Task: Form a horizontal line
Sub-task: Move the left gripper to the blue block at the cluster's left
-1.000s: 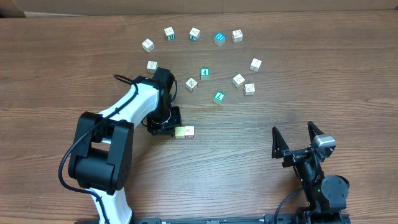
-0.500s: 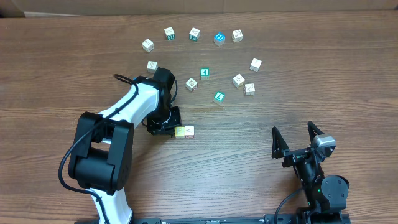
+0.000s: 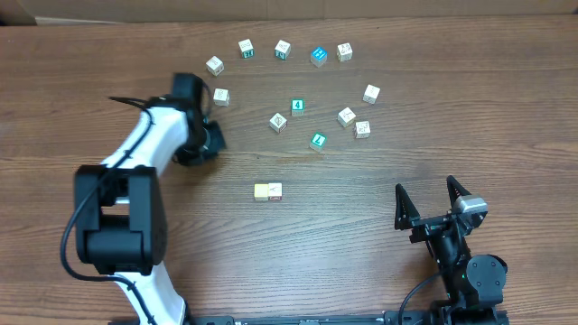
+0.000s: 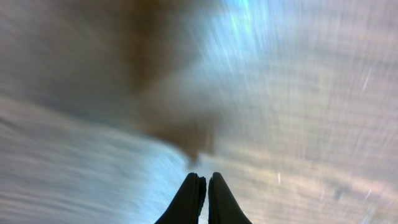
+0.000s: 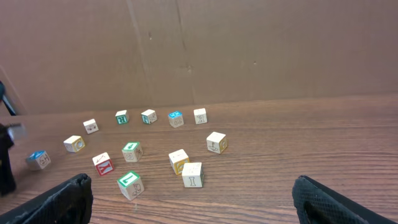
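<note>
A pale yellow cube (image 3: 262, 191) and a whitish wooden cube (image 3: 275, 190) lie side by side, touching, as a short horizontal row in the middle of the table. My left gripper (image 3: 200, 144) hangs up and to the left of that pair, well apart from it, shut with nothing in it. The left wrist view is smeared with motion and shows only its shut fingertips (image 4: 194, 182). My right gripper (image 3: 424, 186) rests near the front right, wide open and empty. Its fingers (image 5: 62, 199) frame the scattered cubes.
Several loose cubes lie in an arc at the back, among them a whitish one (image 3: 220, 96) just right of the left arm, a blue-faced one (image 3: 318, 56) and teal-faced ones (image 3: 297, 106) (image 3: 318, 140). A brown cardboard wall (image 5: 249, 50) stands behind the table.
My left arm has swung up and to the left, away from the pair of cubes, which stay where they were. The right arm has not moved.
</note>
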Robot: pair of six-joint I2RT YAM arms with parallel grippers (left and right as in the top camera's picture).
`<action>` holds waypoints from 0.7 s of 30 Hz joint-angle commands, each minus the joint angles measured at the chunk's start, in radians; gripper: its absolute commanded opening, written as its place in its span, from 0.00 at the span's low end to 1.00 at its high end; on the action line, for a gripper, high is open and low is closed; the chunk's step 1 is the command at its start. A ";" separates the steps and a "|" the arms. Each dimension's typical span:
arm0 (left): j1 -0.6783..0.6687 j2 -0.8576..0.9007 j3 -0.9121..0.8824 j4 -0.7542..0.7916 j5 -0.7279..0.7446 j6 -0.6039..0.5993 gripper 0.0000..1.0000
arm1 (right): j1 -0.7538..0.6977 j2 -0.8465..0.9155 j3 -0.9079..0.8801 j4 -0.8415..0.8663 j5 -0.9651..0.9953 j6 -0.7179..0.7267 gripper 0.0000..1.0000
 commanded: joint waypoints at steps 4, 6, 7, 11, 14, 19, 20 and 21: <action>0.101 0.013 0.064 0.058 -0.031 0.001 0.11 | 0.005 -0.010 -0.010 0.004 0.005 0.002 1.00; 0.122 0.013 0.064 0.071 -0.048 0.000 0.14 | 0.005 -0.010 -0.010 0.005 0.005 0.002 1.00; 0.130 0.013 0.064 0.075 -0.058 0.000 0.15 | 0.005 -0.010 -0.010 0.004 0.005 0.002 1.00; 0.147 0.013 0.064 0.079 -0.071 0.000 0.45 | 0.005 -0.010 -0.010 0.005 0.005 0.002 1.00; 0.146 0.013 0.063 0.074 -0.071 0.000 0.87 | 0.005 -0.010 -0.010 0.005 0.005 0.002 1.00; 0.144 0.013 0.063 0.078 -0.071 0.000 1.00 | 0.005 -0.010 -0.010 0.005 0.005 0.002 1.00; 0.144 0.013 0.063 0.078 -0.071 0.000 1.00 | 0.005 -0.010 -0.010 0.005 0.005 0.002 1.00; 0.144 0.013 0.063 0.078 -0.071 0.000 1.00 | 0.005 -0.010 -0.010 0.005 0.005 0.002 1.00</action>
